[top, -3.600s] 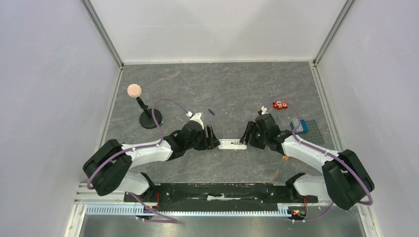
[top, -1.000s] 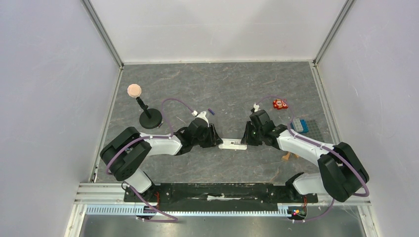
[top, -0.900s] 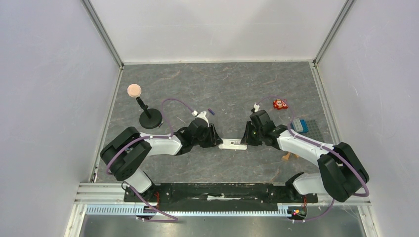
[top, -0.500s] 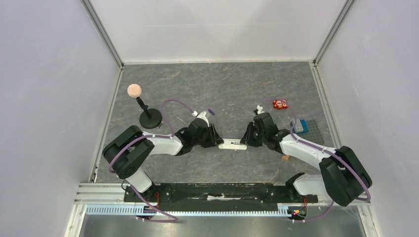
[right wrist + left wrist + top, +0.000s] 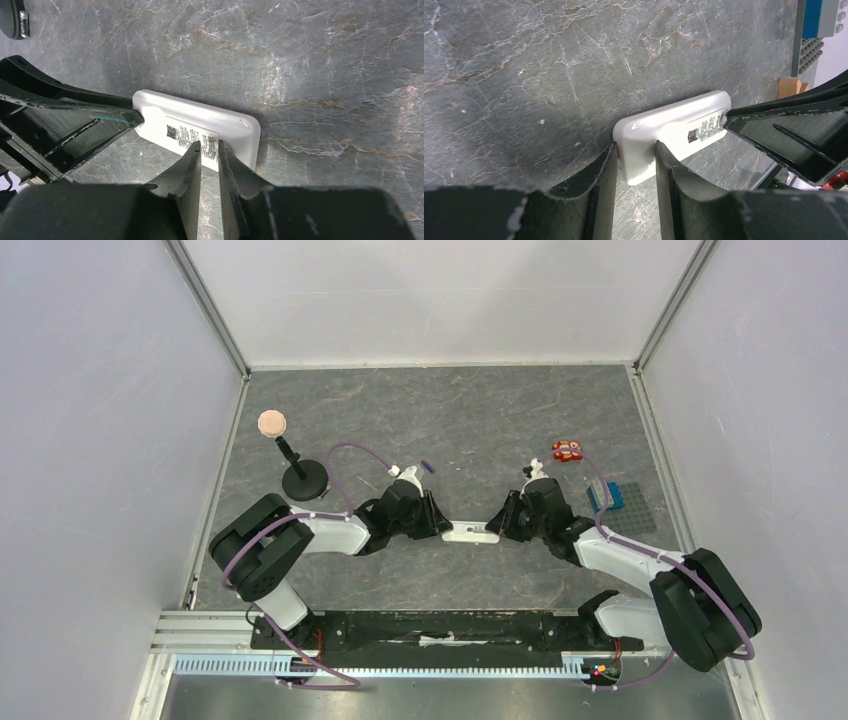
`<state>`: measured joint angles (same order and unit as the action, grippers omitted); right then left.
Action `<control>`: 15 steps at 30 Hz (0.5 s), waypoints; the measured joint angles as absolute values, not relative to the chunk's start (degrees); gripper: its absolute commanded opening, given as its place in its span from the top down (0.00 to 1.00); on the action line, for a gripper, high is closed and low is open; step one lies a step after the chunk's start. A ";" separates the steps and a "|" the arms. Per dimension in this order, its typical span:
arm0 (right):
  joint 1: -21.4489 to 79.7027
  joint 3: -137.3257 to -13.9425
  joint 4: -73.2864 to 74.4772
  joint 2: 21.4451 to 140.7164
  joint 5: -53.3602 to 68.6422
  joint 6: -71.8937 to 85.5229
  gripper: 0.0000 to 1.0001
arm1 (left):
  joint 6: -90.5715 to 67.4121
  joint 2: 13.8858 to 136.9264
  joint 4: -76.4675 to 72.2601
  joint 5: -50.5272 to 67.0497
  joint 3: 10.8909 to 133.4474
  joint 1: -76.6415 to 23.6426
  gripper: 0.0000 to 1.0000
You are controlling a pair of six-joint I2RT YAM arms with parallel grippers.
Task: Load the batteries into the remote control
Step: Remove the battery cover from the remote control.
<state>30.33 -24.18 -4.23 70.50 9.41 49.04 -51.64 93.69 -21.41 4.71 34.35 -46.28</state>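
The remote control [image 5: 470, 532] is a slim white bar lying flat on the stone tabletop between both arms, label side up. In the left wrist view my left gripper [image 5: 636, 147] is shut on the remote control [image 5: 674, 125], its two fingers pressed against the sides of the left end. My right gripper [image 5: 209, 145] is shut to a narrow slit with nothing in it, its tips resting over the printed label of the remote control [image 5: 200, 122]. One small dark purple battery [image 5: 427, 467] lies loose behind my left gripper [image 5: 437, 521]. My right gripper [image 5: 503, 524] meets the bar's right end.
A black stand [image 5: 305, 482] topped by a pink disc [image 5: 272, 423] is at the back left. A small red block [image 5: 568, 450] and a blue ridged box [image 5: 605, 496] on a grey studded plate sit at the right. A tan wooden piece [image 5: 789, 86] lies nearby.
My left jaws have closed in onto the remote's end. My right arm has swung its wrist to the front and to the right, its tips staying at the bar's right end.
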 measured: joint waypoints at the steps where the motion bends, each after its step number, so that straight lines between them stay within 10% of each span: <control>1: 30.26 -23.94 -4.56 70.30 9.47 49.23 0.81 | -51.66 93.69 -21.04 4.47 34.52 -46.39 0.63; 15: 30.24 -23.64 -4.21 69.08 9.50 50.92 0.81 | -51.24 93.12 -9.91 -2.35 40.01 -49.32 0.64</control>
